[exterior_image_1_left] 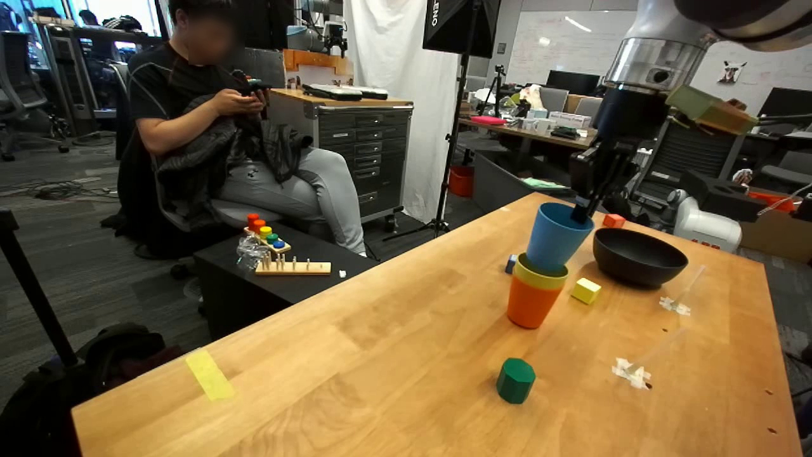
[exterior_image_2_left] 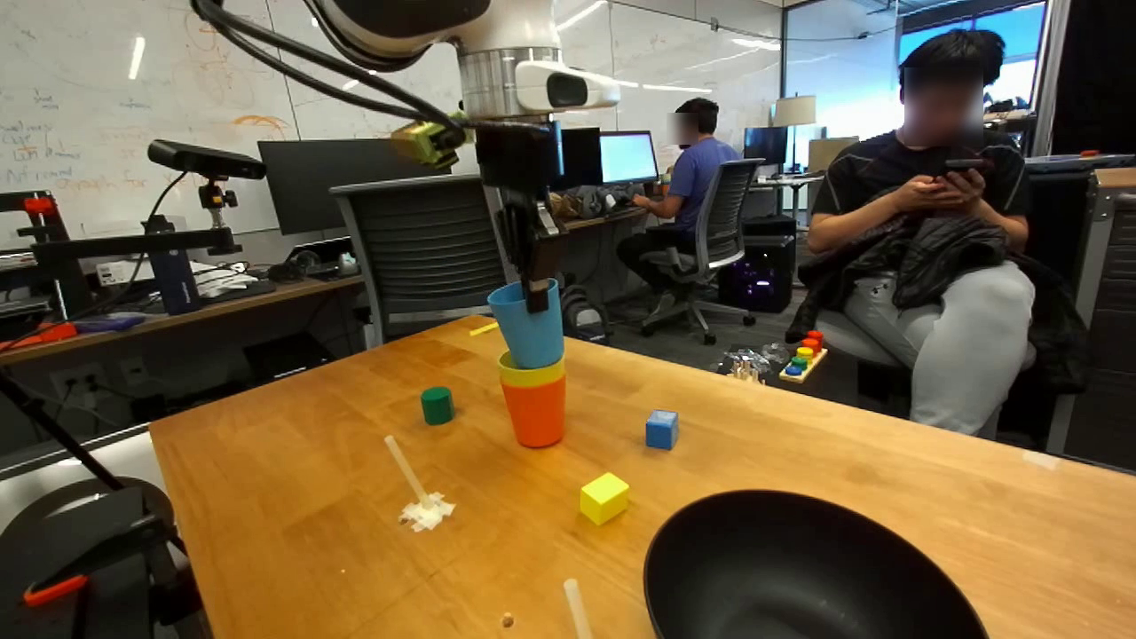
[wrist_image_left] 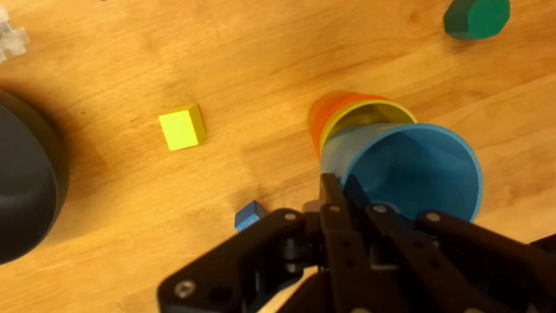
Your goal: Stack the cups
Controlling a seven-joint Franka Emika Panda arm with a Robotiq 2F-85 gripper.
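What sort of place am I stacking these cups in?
Probably a research lab or office, judging by the marked-up white whiteboard, the large black softbox light and the dark grey drawer cabinet.

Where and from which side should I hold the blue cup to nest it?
Probably by the rim of the blue cup, from above, as the gripper pinches it on the side facing the black bowl: the cup's upward-facing mouth admits one finger, while its base needs room inside the yellow cup.
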